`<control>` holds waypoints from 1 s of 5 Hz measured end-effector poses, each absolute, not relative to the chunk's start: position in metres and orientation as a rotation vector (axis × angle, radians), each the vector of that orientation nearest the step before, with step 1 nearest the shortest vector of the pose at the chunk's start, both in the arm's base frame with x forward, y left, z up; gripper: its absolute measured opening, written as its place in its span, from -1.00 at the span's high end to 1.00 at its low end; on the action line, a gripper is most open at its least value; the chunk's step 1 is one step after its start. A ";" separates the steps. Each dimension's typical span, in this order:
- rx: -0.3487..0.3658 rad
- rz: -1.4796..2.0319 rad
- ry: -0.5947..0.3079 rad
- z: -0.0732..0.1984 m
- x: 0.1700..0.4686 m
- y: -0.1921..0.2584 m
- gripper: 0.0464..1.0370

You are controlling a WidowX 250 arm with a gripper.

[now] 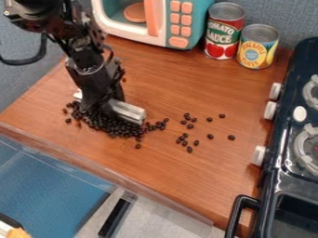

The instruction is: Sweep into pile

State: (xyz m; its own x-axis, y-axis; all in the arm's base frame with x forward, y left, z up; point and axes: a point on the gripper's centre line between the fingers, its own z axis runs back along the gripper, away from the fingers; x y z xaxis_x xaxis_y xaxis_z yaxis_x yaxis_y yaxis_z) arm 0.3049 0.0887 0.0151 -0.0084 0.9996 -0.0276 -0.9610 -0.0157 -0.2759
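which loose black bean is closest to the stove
The single bean at the far right of the scatter; it lies nearer the stove than any other, while the rest sit farther left, toward the pile.

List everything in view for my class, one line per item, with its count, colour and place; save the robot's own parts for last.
bean pile: too many to count, black, left of centre
loose beans: over a dozen, black, right of the pile
metal bar: apparently 1, silver, over the pile
counter: 1, brown, across the middle
toy microwave: 1, teal, white and orange, top
tall can: 1, red and green, right of the microwave
short can: 1, yellow and blue, beside the tall can
stove: 1, dark, right edge
front knobs: 3, white, stove's left side
arm: 1, black, upper left
gripper: 1, black, at the pile
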 end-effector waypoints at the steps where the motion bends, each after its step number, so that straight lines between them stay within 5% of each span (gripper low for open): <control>1: -0.334 1.552 -0.230 0.040 0.338 0.075 0.32; 3: -0.470 1.493 -0.267 0.078 0.387 0.039 0.32; 5: -0.472 1.183 -0.190 0.061 0.400 -0.032 0.32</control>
